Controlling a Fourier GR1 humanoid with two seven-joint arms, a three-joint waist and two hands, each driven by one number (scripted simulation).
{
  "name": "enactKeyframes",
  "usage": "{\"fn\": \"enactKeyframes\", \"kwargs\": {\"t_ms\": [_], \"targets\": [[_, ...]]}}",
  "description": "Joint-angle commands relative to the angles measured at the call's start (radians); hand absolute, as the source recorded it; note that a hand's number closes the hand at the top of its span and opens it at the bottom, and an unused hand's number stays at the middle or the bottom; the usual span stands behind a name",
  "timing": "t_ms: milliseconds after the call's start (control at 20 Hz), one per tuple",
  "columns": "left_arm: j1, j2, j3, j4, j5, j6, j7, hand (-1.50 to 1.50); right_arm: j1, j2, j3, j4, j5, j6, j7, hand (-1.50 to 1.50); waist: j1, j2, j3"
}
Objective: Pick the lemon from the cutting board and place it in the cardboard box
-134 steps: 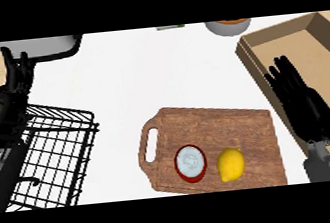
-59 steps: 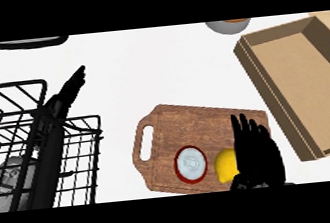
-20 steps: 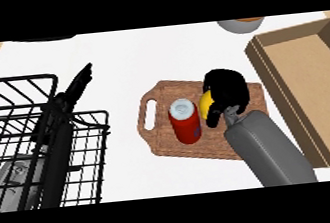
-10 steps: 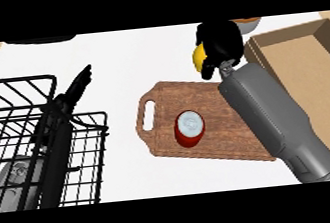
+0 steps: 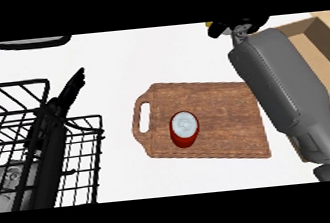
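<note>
My right hand (image 5: 231,25) is at the view's top edge, just left of the cardboard box (image 5: 317,27), and is largely cut off there. It is curled on the lemon (image 5: 209,23), of which only a yellow sliver shows. The grey right forearm (image 5: 284,87) runs along the right side of the wooden cutting board (image 5: 212,104) and hides part of the box. No lemon lies on the board. My left hand (image 5: 68,94) rests open, fingers straight, over the black wire basket (image 5: 11,98) at the left.
A red can (image 5: 184,129) with a silver top stands on the cutting board. A dark round object (image 5: 32,43) lies at the top left edge. My grey left forearm shows through the wire basket.
The right hand closed on the lemon, lifted it off the board and carried it away toward the far end beside the box. The left hand moved to the right, then stayed put.
</note>
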Motion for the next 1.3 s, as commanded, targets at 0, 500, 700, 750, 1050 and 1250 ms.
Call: {"fn": "enactKeyframes", "kwargs": {"t_ms": [0, 500, 700, 750, 1050, 1250], "targets": [[-0.003, 0.015, 0.018, -0.067, 0.017, -0.030, -0.016, 0.00, -0.011, -0.081, -0.093, 0.028, 0.009, -0.071, 0.053, 1.50, -0.005, -0.007, 0.009], [0.000, -0.019, 0.027, -0.067, -0.014, -0.024, -0.006, 0.00, 0.007, -0.256, -0.187, 0.148, 0.003, -0.066, -0.017, 1.50, -0.009, -0.004, 0.009], [0.007, 0.013, 0.059, -0.124, 0.000, -0.031, 0.021, 0.00, 0.072, -0.311, -0.233, 0.169, -0.084, 0.064, -0.087, 1.50, -0.012, -0.009, 0.010], [0.015, -0.004, 0.057, -0.075, -0.009, -0.024, -0.021, 0.00, 0.101, -0.342, -0.259, 0.159, -0.132, 0.114, -0.133, 1.50, -0.027, -0.010, 0.009], [0.023, -0.034, 0.037, -0.113, -0.037, 0.003, 0.026, 0.00, 0.141, -0.414, -0.323, 0.228, -0.229, 0.299, -0.225, 1.50, -0.024, -0.012, 0.010], [-0.002, -0.017, 0.059, -0.094, -0.028, -0.034, 0.010, 0.00, 0.170, -0.436, -0.323, 0.330, -0.240, 0.386, -0.271, 1.50, -0.015, -0.006, 0.010]]}}
